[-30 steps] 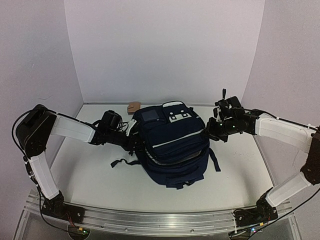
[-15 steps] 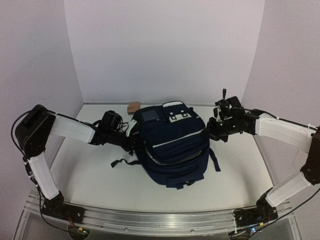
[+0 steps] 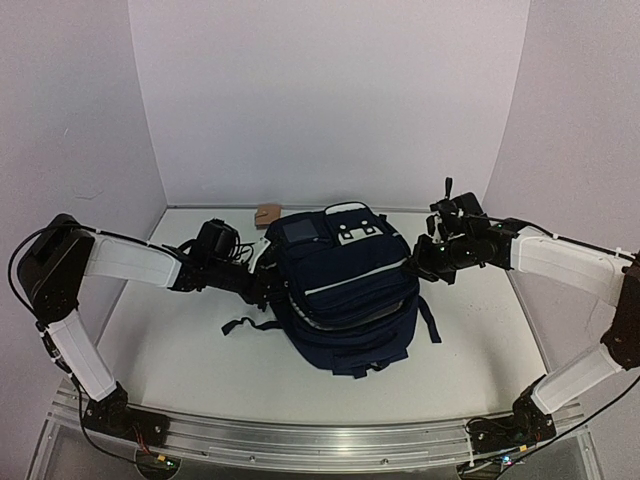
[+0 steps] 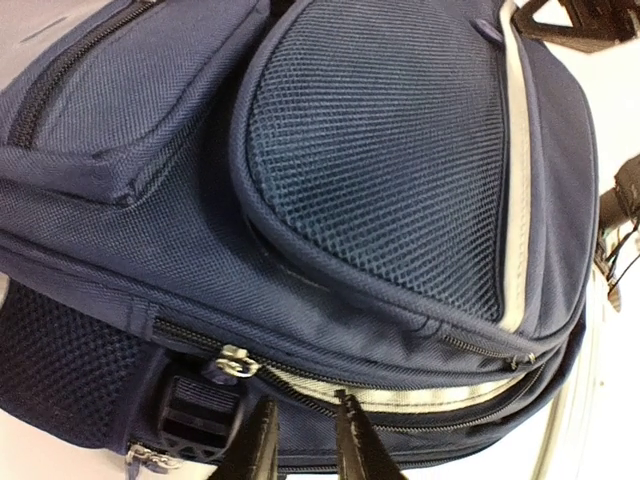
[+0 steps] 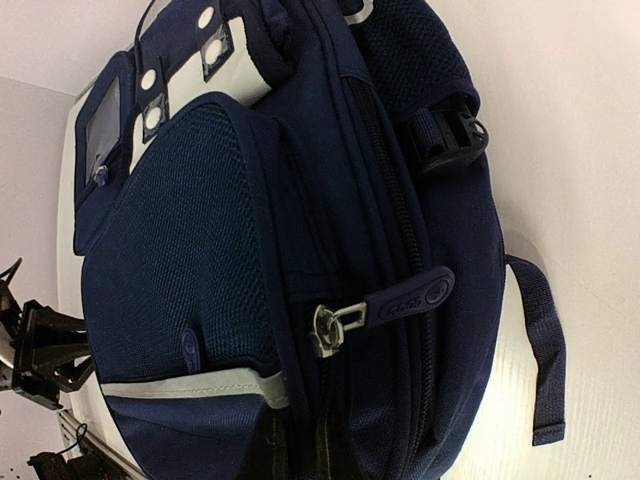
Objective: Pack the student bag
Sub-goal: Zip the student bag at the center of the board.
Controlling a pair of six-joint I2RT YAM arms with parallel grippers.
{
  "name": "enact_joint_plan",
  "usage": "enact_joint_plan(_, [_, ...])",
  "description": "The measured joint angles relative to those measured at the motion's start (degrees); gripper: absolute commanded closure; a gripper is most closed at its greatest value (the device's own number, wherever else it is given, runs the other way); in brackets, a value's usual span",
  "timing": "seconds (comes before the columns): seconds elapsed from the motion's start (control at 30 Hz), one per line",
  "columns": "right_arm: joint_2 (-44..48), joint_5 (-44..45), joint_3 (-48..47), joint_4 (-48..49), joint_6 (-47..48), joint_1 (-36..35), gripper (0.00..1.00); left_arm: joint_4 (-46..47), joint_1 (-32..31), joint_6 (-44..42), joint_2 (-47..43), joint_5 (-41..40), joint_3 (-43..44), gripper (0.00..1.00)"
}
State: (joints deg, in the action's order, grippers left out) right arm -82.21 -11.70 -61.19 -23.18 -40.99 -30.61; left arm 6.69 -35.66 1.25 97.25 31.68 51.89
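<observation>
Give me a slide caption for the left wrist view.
Left gripper, jaws slightly apart, beside a zipper pull on the student bag.

A large navy blue fabric backpack is edged with thin white piping. A fine netted weave is shown by its navy mesh front pocket, and a white panel marked with dark squares is set at its far end. A small tan object is seen on the matt white table. White shells and black joints are worn by the left arm and the right arm.
</observation>
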Motion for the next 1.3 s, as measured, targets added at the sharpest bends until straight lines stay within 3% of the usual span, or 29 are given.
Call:
enact_joint_plan(0.2, [0.0, 0.3, 0.0, 0.0, 0.0, 0.0, 1.00, 1.7, 1.3, -0.2, 0.3, 0.1, 0.3, 0.49])
enact_joint_plan(0.4, [0.0, -0.4, 0.0, 0.0, 1.1, 1.8, 1.00, 3.0, 1.3, -0.3, 3.3, 1.8, 2.7, 0.46])
enact_joint_plan(0.63, [-3.5, -3.5, -3.1, -0.2, 5.5, 9.3, 1.00, 3.9, 1.3, -0.1, 6.4, 3.7, 4.7, 0.44])
enact_joint_plan(1.3, [-10.0, -6.1, -5.7, 0.0, 9.3, 13.3, 1.00, 2.7, 0.0, -1.7, 13.9, 5.6, 13.2, 0.68])
